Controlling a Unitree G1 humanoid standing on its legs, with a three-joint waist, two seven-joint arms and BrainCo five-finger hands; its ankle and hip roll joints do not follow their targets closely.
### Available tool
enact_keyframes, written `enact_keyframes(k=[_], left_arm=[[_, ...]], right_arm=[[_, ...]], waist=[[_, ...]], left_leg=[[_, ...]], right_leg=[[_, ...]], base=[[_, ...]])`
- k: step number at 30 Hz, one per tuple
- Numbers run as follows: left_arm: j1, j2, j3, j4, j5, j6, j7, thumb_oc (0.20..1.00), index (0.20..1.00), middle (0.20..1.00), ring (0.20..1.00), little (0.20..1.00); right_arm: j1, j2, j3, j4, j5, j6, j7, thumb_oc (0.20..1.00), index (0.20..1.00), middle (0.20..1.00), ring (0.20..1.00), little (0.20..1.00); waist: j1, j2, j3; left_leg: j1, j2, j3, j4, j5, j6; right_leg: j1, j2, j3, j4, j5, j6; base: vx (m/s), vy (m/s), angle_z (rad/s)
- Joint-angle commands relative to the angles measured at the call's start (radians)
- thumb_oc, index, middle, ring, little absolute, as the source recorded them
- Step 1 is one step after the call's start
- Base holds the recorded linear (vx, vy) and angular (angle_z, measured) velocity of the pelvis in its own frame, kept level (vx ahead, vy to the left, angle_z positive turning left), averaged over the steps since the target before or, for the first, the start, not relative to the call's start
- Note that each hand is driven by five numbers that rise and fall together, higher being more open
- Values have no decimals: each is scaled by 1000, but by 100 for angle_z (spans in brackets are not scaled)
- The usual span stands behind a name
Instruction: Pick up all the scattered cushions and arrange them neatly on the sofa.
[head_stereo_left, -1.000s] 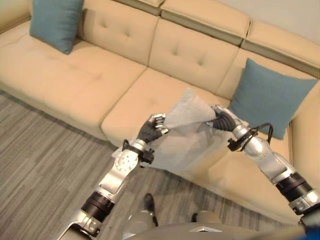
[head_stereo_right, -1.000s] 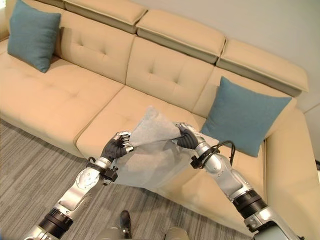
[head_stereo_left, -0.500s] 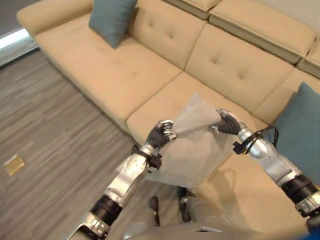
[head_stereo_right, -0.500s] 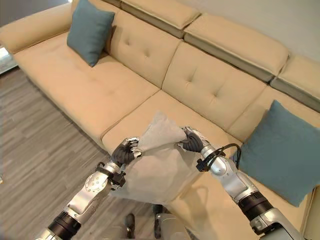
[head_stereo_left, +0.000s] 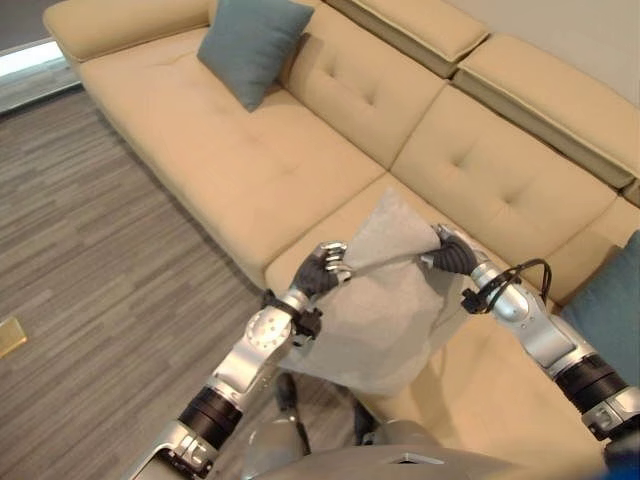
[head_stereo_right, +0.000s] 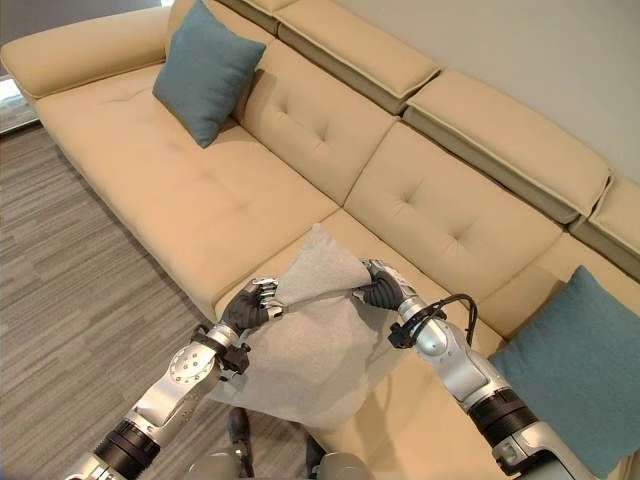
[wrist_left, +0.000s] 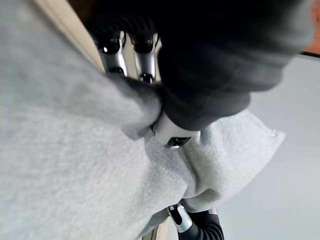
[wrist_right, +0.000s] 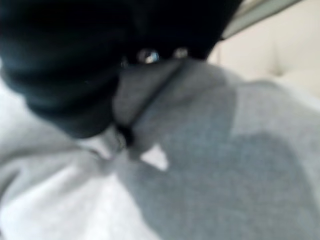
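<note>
Swinging leftward along the sofa (head_stereo_right: 130, 190) — the whole view has slid over the last second, so the camera has turned, not the furniture; the teal cushion at the sofa's left end (head_stereo_right: 205, 70) now sits well inside the picture, and the teal cushion at the right end (head_stereo_right: 585, 375) has dropped to the lower right corner. Grip unchanged: left hand (head_stereo_left: 322, 270) and right hand (head_stereo_left: 450, 255) each stay clenched on an upper edge of the grey cushion (head_stereo_left: 385, 300), which hangs between them over the sofa's front edge, at the seam between two seat sections, not yet set down

Judgement: the turn points to the bare middle seats as the placing spot; carry phase, placement still to come

Left wrist view gives what the eye views do not — fingers (wrist_left: 142, 57) curled tight into bunched grey fabric, with the other hand's dark tips (wrist_left: 192, 227) past the far corner. Right wrist view: dark cover pressed on grey cloth, pale sofa back behind
</note>
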Motion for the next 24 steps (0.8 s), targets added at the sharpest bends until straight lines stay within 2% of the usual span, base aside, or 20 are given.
enact_keyframes(k=[1, 2, 6, 7, 8, 10, 12, 24], left_arm=[[-17, 5, -3, -86, 15, -85, -35, 200, 200, 200, 200, 200], [-31, 4, -7, -68, 19, -89, -28, 200, 200, 200, 200, 200], [-35, 3, -5, -59, 21, -88, -27, 200, 200, 200, 200, 200], [-39, 3, -4, -59, 21, -89, -29, 200, 200, 200, 200, 200], [-41, 1, 1, -60, 16, -92, -24, 200, 200, 200, 200, 200], [-48, -9, 3, -55, 16, -94, -22, 200, 200, 200, 200, 200], [-53, -22, 3, -47, 21, -97, -15, 200, 200, 200, 200, 200], [-3, -27, 40, -56, 36, -98, -15, 200, 200, 200, 200, 200]], right_arm=[[-109, 25, -81, 15, 1, -24, -63, 200, 200, 200, 200, 200], [-125, 32, -81, 21, 1, -23, -70, 200, 200, 200, 200, 200], [-149, 36, -69, 39, 2, -17, -64, 200, 200, 200, 200, 200], [-160, 40, -66, 44, 7, -17, -65, 200, 200, 200, 200, 200], [-166, 50, -58, 41, 18, -21, -60, 200, 200, 200, 200, 200], [-172, 45, -62, 40, 25, -25, -64, 200, 200, 200, 200, 200], [-168, 39, -65, 46, 22, -24, -64, 200, 200, 200, 200, 200], [-133, 29, -68, 43, 32, -35, -58, 200, 200, 200, 200, 200]], waist=[[43, -27, -55], [38, -30, -54], [25, -23, -53], [21, -21, -50], [15, -26, -40], [11, -37, -37], [8, -43, -36], [8, -39, -83]], left_leg=[[-13, 7, 10, 87, -154, -50], [4, -2, 11, 77, -163, -45], [46, -13, 11, 54, -176, -43], [59, -16, 9, 45, -183, -43], [86, -23, 9, 33, -195, -45], [87, -29, 7, 49, -202, -46], [100, -35, 4, 46, -205, -45], [147, -34, 39, 0, -210, -53]], right_leg=[[-35, -7, 55, 170, 37, 57], [-69, -5, 70, 206, 73, 65], [-127, 25, 67, 157, 82, 51], [-139, 32, 56, 132, 83, 50], [-182, 39, 9, 71, 106, 53], [-157, 30, -9, 25, 108, 60], [-145, 39, 8, 18, 121, 57], [-50, 50, 22, -113, 130, 49]], base=[[98, 117, -6], [64, 63, -5], [138, 85, -16], [110, 33, -35], [106, 33, -28], [81, -13, -29], [47, -27, 2], [26, -35, -4]])
